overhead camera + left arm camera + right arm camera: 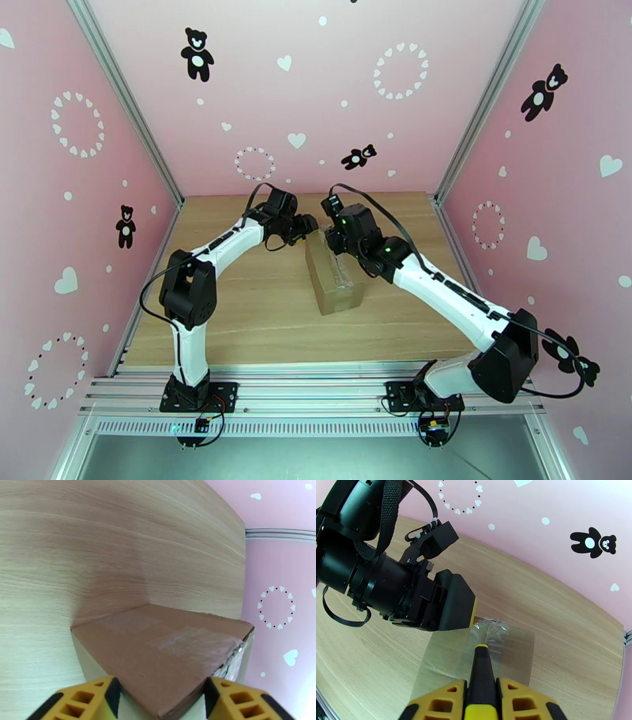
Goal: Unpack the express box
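**A:** Top view: where is the express box (338,280) placed?
**B:** At the centre of the desk (237,316). Its 12 o'clock end is met by the left claw (310,229) from 9 o'clock and by the right claw (338,239) from 3 o'clock.
**A:** Left wrist view?
**B:** The box end is clasped between widely parted fingers (79,701).
**A:** Right wrist view?
**B:** A black tool (482,673) is clamped in the nearly closed claw, with its yellow tip laid on the tape (501,636).

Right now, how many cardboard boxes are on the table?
1: the express box lies centrally, its far end inside the left gripper, while the black tool in the right gripper rests on its taped top. The arms cover little of the table, so a hidden second box seems unlikely.
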Tool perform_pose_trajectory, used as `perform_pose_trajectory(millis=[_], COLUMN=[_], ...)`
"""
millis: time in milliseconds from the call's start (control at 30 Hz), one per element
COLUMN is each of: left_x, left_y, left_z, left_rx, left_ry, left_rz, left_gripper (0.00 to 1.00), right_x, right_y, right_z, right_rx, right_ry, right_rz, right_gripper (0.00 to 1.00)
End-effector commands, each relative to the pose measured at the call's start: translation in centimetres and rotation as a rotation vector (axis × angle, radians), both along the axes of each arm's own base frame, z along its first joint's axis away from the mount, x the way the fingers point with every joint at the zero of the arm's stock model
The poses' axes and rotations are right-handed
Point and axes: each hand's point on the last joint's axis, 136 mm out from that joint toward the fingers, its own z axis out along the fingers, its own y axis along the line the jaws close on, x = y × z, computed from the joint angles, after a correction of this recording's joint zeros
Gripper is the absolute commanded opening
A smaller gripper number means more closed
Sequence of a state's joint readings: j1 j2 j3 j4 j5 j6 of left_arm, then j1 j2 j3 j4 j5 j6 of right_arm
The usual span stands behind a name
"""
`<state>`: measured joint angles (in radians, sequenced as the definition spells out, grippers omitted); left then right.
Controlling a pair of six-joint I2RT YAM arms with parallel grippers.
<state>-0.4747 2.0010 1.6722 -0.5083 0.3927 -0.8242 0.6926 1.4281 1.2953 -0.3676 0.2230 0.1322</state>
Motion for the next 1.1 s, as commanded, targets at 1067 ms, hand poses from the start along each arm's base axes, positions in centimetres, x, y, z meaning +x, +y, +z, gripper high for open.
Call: perform_pose_trajectory(millis=[1067], left_x=[-2.1], left_y=[2.1], left_z=[-6.0], left_rx=[0.103], left_ry=[0.154], left_rz=[0.109], left_gripper=[0.59], right_x=[-6.7], right_y=[-2.0], right_z=[-2.6], right_rx=[-0.055], right_ry=[0.107], right_rz=[-0.017], right_gripper=[0.00])
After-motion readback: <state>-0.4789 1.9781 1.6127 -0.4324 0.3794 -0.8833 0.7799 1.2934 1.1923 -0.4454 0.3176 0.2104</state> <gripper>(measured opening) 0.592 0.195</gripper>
